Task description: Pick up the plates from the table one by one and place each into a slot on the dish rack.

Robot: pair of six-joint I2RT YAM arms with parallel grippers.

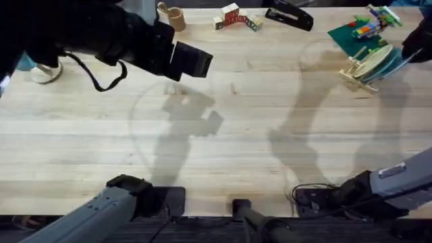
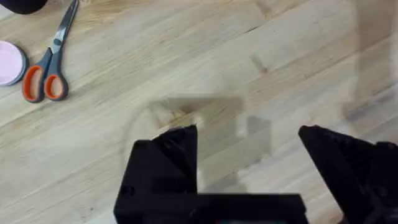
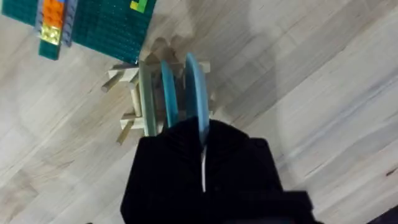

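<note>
Butcher-block surface is lying bare around the dish rack, where the right hand is pinching the light blue plate upright beside the teal plate. Letting go crooked risks tipping it. The left hand is hovering wide open, holding nothing.

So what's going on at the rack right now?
The right gripper is at the dish rack, closed on the light blue plate, which stands in a slot beside the teal plate. The left gripper hangs open above bare table, holding nothing.
</note>
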